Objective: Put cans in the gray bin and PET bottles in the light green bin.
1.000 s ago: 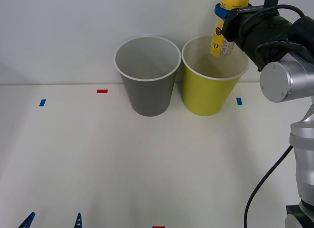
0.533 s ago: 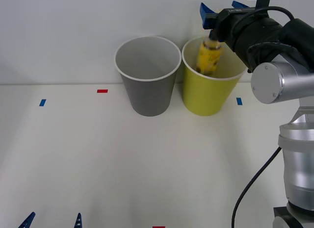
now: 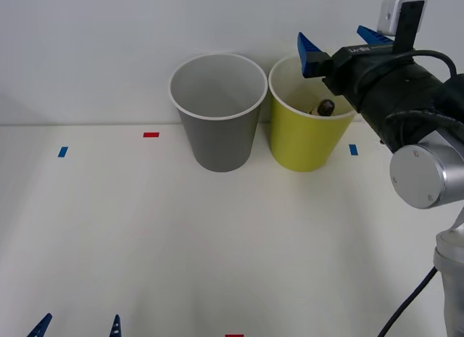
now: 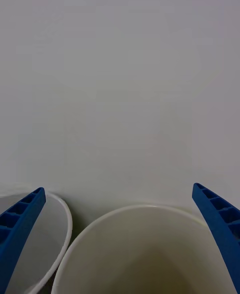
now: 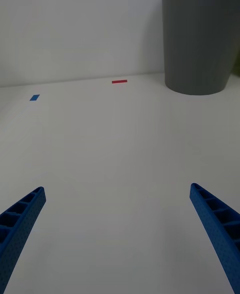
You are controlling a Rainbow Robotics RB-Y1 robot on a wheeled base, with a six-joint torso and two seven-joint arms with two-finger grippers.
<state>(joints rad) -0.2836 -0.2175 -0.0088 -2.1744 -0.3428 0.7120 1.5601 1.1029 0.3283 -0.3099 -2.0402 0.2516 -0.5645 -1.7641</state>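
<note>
The gray bin (image 3: pixel 217 127) and the light green bin (image 3: pixel 304 141) stand side by side at the back of the table. Inside the light green bin lies the PET bottle (image 3: pixel 325 106); just its dark cap end shows above the rim. My right gripper (image 3: pixel 341 40) hovers open and empty over that bin. In the right wrist view my right gripper (image 4: pixel 118 189) frames the light green bin's cream inside (image 4: pixel 145 254) and the gray bin's rim (image 4: pixel 62 209). My left gripper (image 3: pixel 77 328) is parked open, low at the table's near left. Cans are out of view.
Red tape marks (image 3: pixel 151 134) and blue tape marks (image 3: pixel 62 151) lie on the white table. A plain wall stands close behind the bins. In the left wrist view, my left gripper (image 5: pixel 117 189) faces bare table ahead, with the gray bin (image 5: pixel 200 34) far off.
My right gripper opened and let go of the yellow bottle, which dropped into the light green bin. The right arm then shifted a little to the right. The left arm stayed still.
</note>
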